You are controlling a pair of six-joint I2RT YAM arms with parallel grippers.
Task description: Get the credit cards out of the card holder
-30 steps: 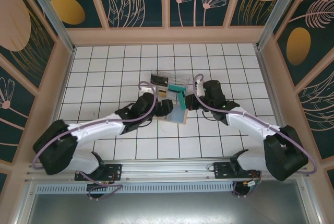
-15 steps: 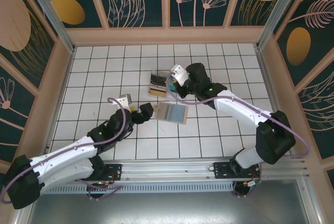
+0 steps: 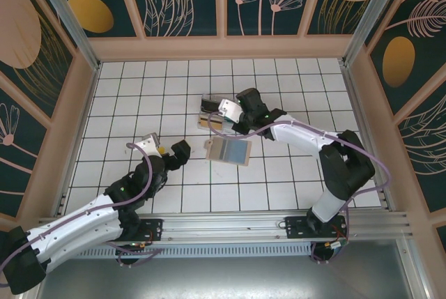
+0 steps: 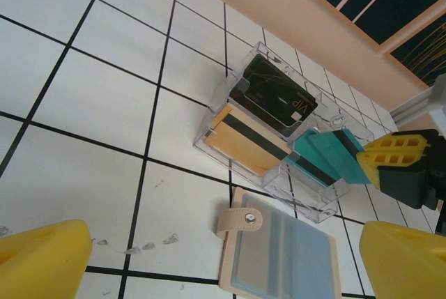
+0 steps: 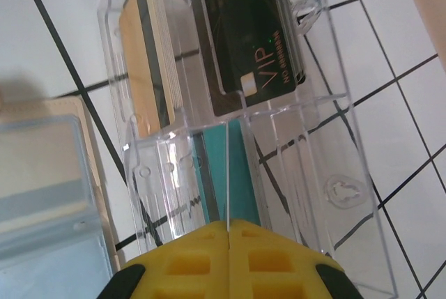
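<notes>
Hidden, card holder: in the left wrist view the bottom frame edge cuts off the near part of the card holder (image 4: pixel 282 261). In the right wrist view it shows as a blurred corner at the left edge.
Hidden, slots: the inside is pale and glossy. Whether any card sits in a slot cannot be told.
Hidden, tray: from the top camera the right gripper covers part of the clear tray (image 4: pixel 216 100), and its contents are too small to read there.
Hidden, left fingers: the yellow fingers (image 4: pixel 43 260) sit at the two bottom corners of the left wrist view, only the tips in frame.
Left gripper: the left gripper (image 3: pixel 179 152) has its jaws spread wide, holding nothing and touching nothing. It hangs over bare tiles of the table (image 4: pixel 90 104), left of the card holder and apart from it.
Right gripper: the right gripper (image 5: pixel 228 242) has its pads pressed together, pinching the near end of a teal card (image 5: pixel 235 166). It is over the tray.
Teal card: stands on edge in a near-side compartment of the tray, tilted.
Other cards: a black card (image 4: pixel 273 97) marked VIP lies in the far compartment, and a gold card (image 4: pixel 247 139) with a dark stripe lies in the one beside it.
Card holder, look: lies open and flat, tan border, blue-grey inside, tan strap with a metal snap (image 4: pixel 240 221) at its left edge.
Card holder, place: on the tiles just beside the near side of the tray, between the two arms.
</notes>
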